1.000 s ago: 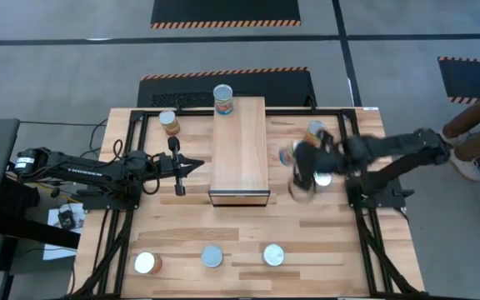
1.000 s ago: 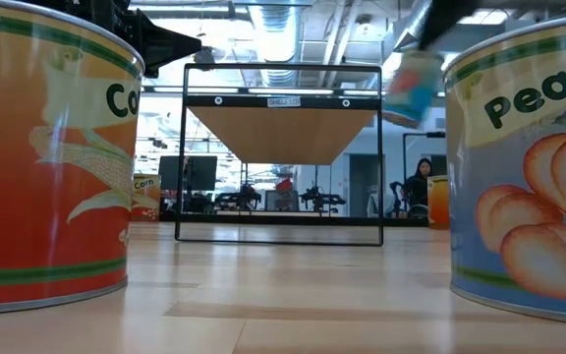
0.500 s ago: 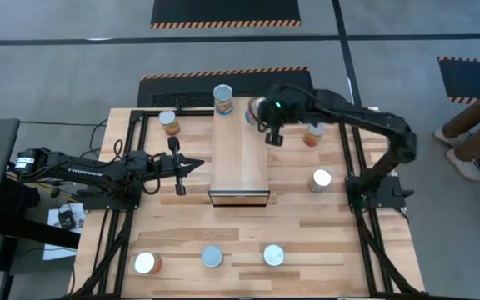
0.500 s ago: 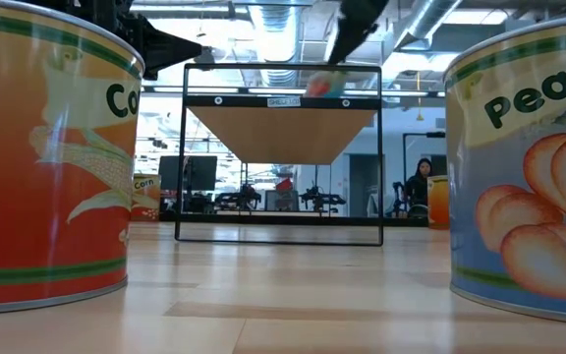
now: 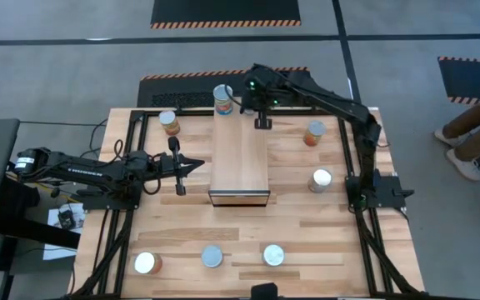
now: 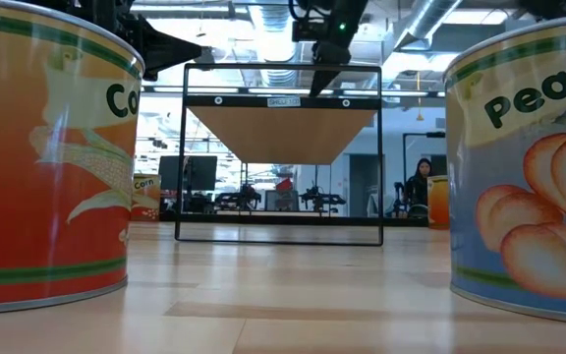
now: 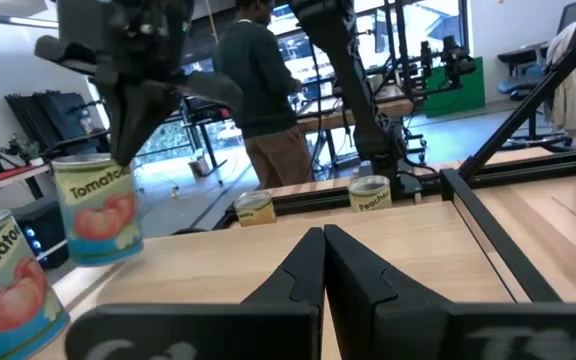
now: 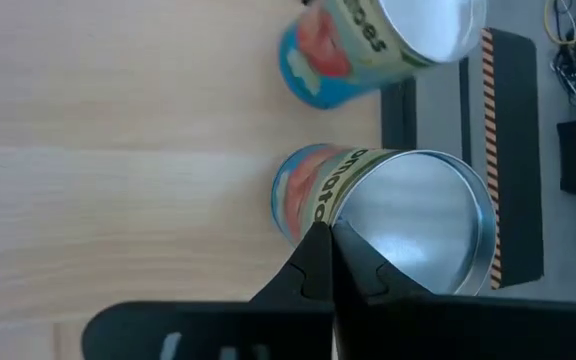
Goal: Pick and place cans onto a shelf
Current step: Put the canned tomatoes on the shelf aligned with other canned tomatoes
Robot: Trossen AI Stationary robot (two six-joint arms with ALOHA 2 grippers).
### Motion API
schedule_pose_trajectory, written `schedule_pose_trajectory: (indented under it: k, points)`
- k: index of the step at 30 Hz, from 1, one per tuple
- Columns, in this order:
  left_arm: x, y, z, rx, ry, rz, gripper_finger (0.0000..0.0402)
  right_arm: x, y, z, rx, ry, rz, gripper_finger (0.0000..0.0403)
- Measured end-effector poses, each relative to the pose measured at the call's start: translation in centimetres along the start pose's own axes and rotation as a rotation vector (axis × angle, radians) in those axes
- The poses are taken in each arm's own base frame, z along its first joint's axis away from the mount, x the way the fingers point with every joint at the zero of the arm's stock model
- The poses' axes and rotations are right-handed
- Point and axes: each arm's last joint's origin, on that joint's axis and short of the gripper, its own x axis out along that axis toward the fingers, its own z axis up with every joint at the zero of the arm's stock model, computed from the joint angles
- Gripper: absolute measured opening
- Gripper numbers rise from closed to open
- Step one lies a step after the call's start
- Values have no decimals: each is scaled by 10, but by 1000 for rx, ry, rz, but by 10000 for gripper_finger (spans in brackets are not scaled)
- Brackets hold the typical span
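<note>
The shelf (image 5: 240, 154) is a long light-wood box in the middle of the table. One blue-label tomato can (image 5: 222, 98) stands on its far end; it also shows in the right wrist view (image 8: 378, 45). My right gripper (image 5: 247, 100) reaches over that end, its fingers almost together on a second tomato can (image 8: 388, 215) beside the first. That can shows in the left wrist view (image 7: 98, 210) under the gripper (image 7: 126, 140). My left gripper (image 5: 194, 165) waits shut and empty to the left of the shelf. My right gripper meets the second tomato can at its top rim (image 8: 340, 232), on the edge between label and silvery lid. The fingers come from above, pointing down. The can is about upright beside the first can. Whether its base stands on the shelf's top, I cannot tell.
Loose cans stand on the table: one far left (image 5: 169, 121), two right of the shelf (image 5: 313, 132) (image 5: 321, 179), three along the near edge (image 5: 144, 262) (image 5: 212, 256) (image 5: 273, 254). A person's legs (image 5: 473, 133) show beyond the table's right edge.
My right gripper has carried the tomato can from the table's right side leftward and toward the far edge, over the shelf's far end. It is now beside the first can, and the carried can has dropped out of sight in the low view.
</note>
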Motion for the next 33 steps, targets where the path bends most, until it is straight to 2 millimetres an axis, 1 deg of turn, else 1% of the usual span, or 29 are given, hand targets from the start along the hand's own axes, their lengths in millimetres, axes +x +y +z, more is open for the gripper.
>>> schedule_pose_trajectory:
  k: [4,7,15,17,19,24,28,33]
  points:
    - [0,0,0,0,-1,0,0,5,-4,-1,-20,13,2,7]
    - [0,0,0,0,-1,0,0,5,-6,-2,-22,7,-4,7]
    - [0,0,0,0,-2,0,0,6,-7,-2,-23,6,-6,12]
    - [0,0,0,0,-2,0,0,9,-6,2,-27,-8,-14,12]
    - [0,0,0,0,-2,0,0,12,-5,1,-28,3,-7,12]
    - [0,0,0,0,-2,0,0,12,-7,1,-24,-3,-11,17]
    - [0,0,0,-1,-2,0,0,12,-8,2,-21,-11,-20,25]
    - [0,0,0,-1,-2,0,0,12,-8,2,-21,-10,-20,51]
